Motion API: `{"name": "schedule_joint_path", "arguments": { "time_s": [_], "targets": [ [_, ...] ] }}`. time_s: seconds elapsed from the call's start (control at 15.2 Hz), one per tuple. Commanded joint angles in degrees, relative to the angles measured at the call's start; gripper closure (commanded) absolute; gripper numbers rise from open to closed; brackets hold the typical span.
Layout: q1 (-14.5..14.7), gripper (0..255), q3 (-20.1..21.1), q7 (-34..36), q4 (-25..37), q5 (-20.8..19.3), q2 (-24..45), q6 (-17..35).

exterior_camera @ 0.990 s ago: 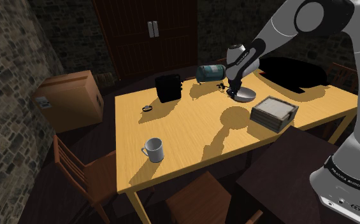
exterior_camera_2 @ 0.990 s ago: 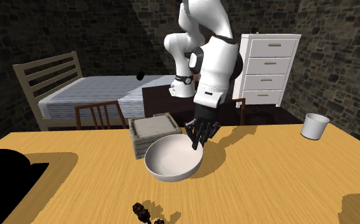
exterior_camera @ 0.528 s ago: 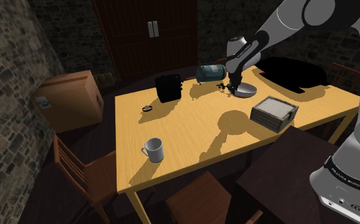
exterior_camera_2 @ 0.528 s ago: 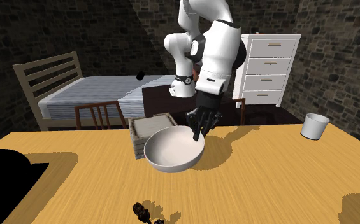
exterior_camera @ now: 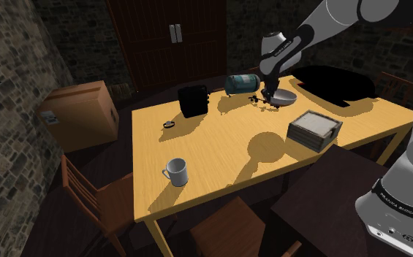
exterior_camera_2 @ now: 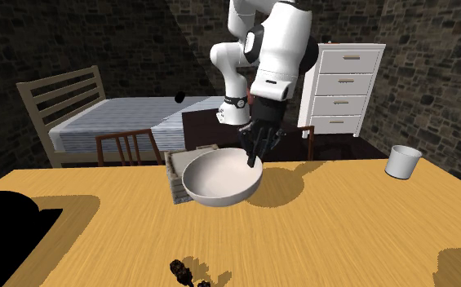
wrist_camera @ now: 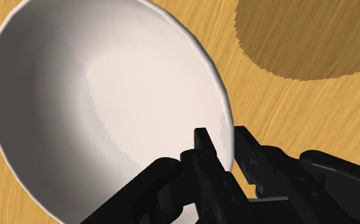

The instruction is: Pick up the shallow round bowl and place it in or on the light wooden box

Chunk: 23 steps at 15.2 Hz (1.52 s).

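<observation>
A shallow round white bowl (exterior_camera_2: 219, 178) hangs above the yellow wooden table (exterior_camera_2: 302, 236), pinched at its rim by my black gripper (exterior_camera_2: 254, 157). In the wrist view the fingers clasp the rim of the bowl (wrist_camera: 108, 95), one inside and one outside. From the shoulder camera the bowl (exterior_camera: 283, 96) floats near the table's far edge under the gripper (exterior_camera: 270, 93). The light wooden box (exterior_camera: 313, 128) sits on the table toward the shoulder view's right, below and nearer than the bowl. In the second exterior view the box (exterior_camera_2: 189, 167) stands just behind the bowl.
A white mug (exterior_camera: 175, 171) stands near the table's front. A black box-shaped thing (exterior_camera: 193, 101), a dark canister lying down (exterior_camera: 241, 83) and small dark bits (exterior_camera: 169, 123) sit along the far side. A wide black area (exterior_camera: 336, 84) covers the far right corner. Chairs (exterior_camera: 88, 197) stand around.
The arm has lifted the bowl off the table, clear of its shadow. The round shadow on the tabletop has slid toward the table's near edge.
</observation>
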Motion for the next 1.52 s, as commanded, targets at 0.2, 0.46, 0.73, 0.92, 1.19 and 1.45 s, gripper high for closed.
{"name": "schedule_joint_path", "arguments": {
  "time_s": [0.2, 0.46, 0.73, 0.92, 1.19, 1.45],
  "targets": [
    [0.1, 255, 0.0, -0.5, 0.7, 0.1, -2.2, -2.8],
    [-0.3, 255, -1.1, -0.7, -10.4, -1.7, -10.2, 0.5],
    [-1.1, 255, -2.4, -1.0, -20.4, -3.9, -18.1, 2.8],
    [-1.9, 255, -3.4, -1.3, -27.3, -5.8, -24.1, 4.0],
    [-3.5, 255, -4.8, -2.0, -35.8, -8.7, -32.4, 4.5],
    [-5.6, 255, -6.1, -2.8, -42.6, -11.4, -38.9, 5.0]
  ]
}}
